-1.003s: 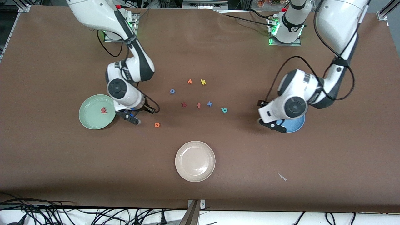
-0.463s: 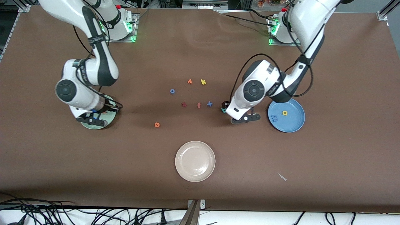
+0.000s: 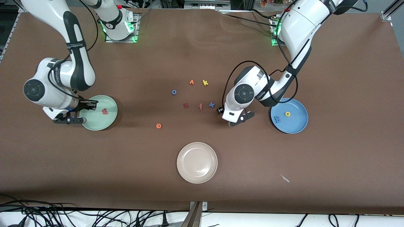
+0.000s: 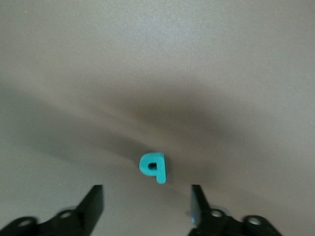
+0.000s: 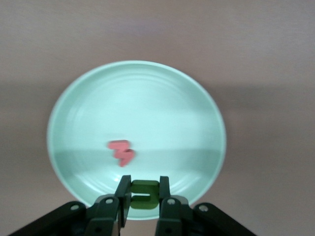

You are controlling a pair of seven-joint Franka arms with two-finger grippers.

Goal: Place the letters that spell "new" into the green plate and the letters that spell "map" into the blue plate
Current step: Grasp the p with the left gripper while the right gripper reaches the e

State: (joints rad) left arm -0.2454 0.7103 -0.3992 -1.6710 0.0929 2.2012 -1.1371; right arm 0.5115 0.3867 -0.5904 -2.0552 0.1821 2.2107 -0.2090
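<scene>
Two plates are in play, and the letters are splitting between them; the salmon-red "w" (image 3: 104,111) lies flat in the green plate (image 3: 94,123), which sits at the right arm's end of the table; the right gripper (image 5: 143,192) hangs over that plate's rim, its fingers clamped on the green "n" (image 5: 144,194), clear of the plate floor in the right wrist view; the orange "e" (image 3: 158,125) lies alone on the brown table (image 3: 94,176), between the green plate and the beige plate (image 3: 197,162). Over at the left arm's end, the blue plate (image 3: 296,127) carries the yellow "a" (image 3: 287,114) and the blue "m" (image 3: 277,119), just beside each other; the teal "p" (image 4: 153,167) lies flat on the table, seen only in the left wrist view; the left gripper (image 4: 146,206) is over it, fingers apart with the letter in the gap and neither one touching it. In the middle of the table the spare letters sit scattered: the dark red "z" (image 3: 186,105), the salmon "f" (image 3: 201,106) and the blue "x" (image 3: 211,104) in a loose row; farther from the front camera, a blue ring letter (image 3: 174,92), an orange letter (image 3: 191,82) and the yellow "k" (image 3: 205,83); a pale scrap (image 3: 285,178) lies near the table's front edge.
</scene>
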